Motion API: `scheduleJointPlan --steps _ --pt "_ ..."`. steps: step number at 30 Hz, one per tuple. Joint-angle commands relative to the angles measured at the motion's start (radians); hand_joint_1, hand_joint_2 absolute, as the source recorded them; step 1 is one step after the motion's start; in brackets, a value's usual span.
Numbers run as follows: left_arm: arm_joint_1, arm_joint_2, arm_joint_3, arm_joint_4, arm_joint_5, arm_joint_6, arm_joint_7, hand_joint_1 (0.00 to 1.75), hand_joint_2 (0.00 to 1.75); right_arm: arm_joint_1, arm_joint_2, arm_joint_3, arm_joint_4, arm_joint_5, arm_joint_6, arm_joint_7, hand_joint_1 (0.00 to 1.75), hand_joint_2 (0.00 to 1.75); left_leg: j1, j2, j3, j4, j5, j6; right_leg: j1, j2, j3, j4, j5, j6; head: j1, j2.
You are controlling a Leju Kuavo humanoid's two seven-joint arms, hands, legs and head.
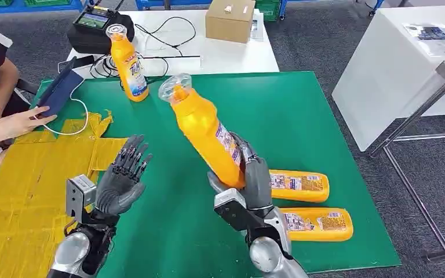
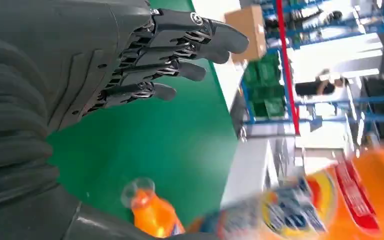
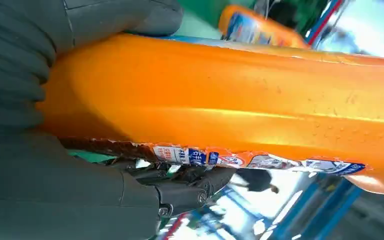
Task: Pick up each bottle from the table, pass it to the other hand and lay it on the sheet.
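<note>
My right hand (image 1: 250,176) grips the lower body of an orange bottle (image 1: 204,127) with a clear cap, lifted above the green table (image 1: 301,110) and tilted toward the left. The same bottle (image 3: 240,95) fills the right wrist view, with my fingers (image 3: 180,187) wrapped around it. My left hand (image 1: 121,176) is raised beside it, palm facing sideways, fingers (image 2: 180,50) spread, holding nothing. Two more orange bottles lie flat near the right hand: one (image 1: 298,185) just behind it, another (image 1: 318,224) closer to the front edge. A fourth bottle (image 1: 129,63) stands upright near the back edge of the table, left of centre. The yellow sheet (image 1: 29,179) lies on the left.
A person's hand (image 1: 20,121) rests at the sheet's far edge, beside a dark blue pouch (image 1: 61,87) with a white cable. Behind the green table, a white table carries a black device (image 1: 95,26) and a cardboard box (image 1: 229,20). A white table (image 1: 405,63) stands to the right.
</note>
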Motion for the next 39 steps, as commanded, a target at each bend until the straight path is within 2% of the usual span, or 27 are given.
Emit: scheduleJointPlan --steps 1,5,8,25,26,27,28,38,39 --pt "-0.067 0.013 -0.078 0.027 0.017 -0.006 0.008 0.0 1.75 -0.07 -0.009 0.152 0.157 0.089 -0.002 -0.004 1.75 1.75 0.0 0.001 0.003 -0.001 0.0 0.001 0.001 -0.002 0.003 -0.001 0.0 -0.002 0.0 0.0" --pt "-0.07 0.014 -0.077 0.032 0.023 -0.006 0.008 0.0 1.75 -0.081 -0.022 0.178 0.165 0.113 0.005 -0.007 1.75 1.75 0.0 0.001 0.004 -0.001 0.0 0.001 0.001 -0.002 0.004 -0.001 0.0 -0.002 0.0 0.0" --pt "-0.083 0.01 -0.073 0.045 0.04 -0.011 0.005 0.0 1.75 -0.102 -0.032 0.238 0.205 0.187 -0.003 0.008 1.75 1.75 0.0 0.002 0.005 -0.002 -0.001 0.002 0.001 -0.001 0.005 -0.002 0.0 -0.002 0.0 0.0" --pt "-0.082 -0.015 -0.044 0.038 0.061 0.005 -0.003 0.0 1.75 -0.122 -0.052 0.255 0.27 0.182 0.043 0.035 1.75 1.75 0.001 0.0 0.003 -0.001 0.0 0.001 0.001 -0.002 0.003 -0.001 0.0 -0.001 0.0 0.0" --pt "-0.08 -0.019 -0.041 0.035 0.064 0.01 -0.004 0.3 1.75 -0.122 -0.052 0.252 0.275 0.181 0.043 0.037 1.75 1.75 0.0 0.0 0.003 -0.001 0.0 0.001 0.001 -0.003 0.003 -0.001 0.0 -0.002 0.0 0.0" --pt "-0.08 -0.02 -0.04 0.035 0.065 0.012 -0.003 1.69 1.75 -0.122 -0.052 0.25 0.277 0.181 0.043 0.038 1.75 1.75 0.0 0.0 0.003 -0.001 0.0 0.001 0.001 -0.003 0.002 -0.001 0.0 -0.001 0.0 0.0" --pt "-0.08 -0.021 -0.04 0.035 0.066 0.014 -0.003 1.75 1.75 -0.122 -0.052 0.25 0.278 0.181 0.043 0.038 1.75 1.75 0.0 0.0 0.004 -0.002 0.0 0.002 0.001 -0.004 0.005 -0.002 -0.001 -0.002 0.0 0.0" --pt "-0.09 -0.025 -0.044 0.055 0.052 0.045 0.004 1.75 1.75 -0.125 -0.045 0.242 0.28 0.172 0.03 0.032 1.75 1.75 0.0 0.0 0.003 -0.001 0.0 0.001 0.001 -0.003 0.002 -0.001 0.0 -0.001 0.0 0.0" --pt "-0.092 -0.023 -0.048 0.057 0.039 0.056 0.003 1.75 1.75 -0.122 -0.043 0.238 0.275 0.169 0.021 0.029 1.75 1.75 0.0 0.0 0.006 -0.003 0.0 0.002 0.001 -0.005 0.006 -0.003 -0.001 -0.003 0.0 0.0"
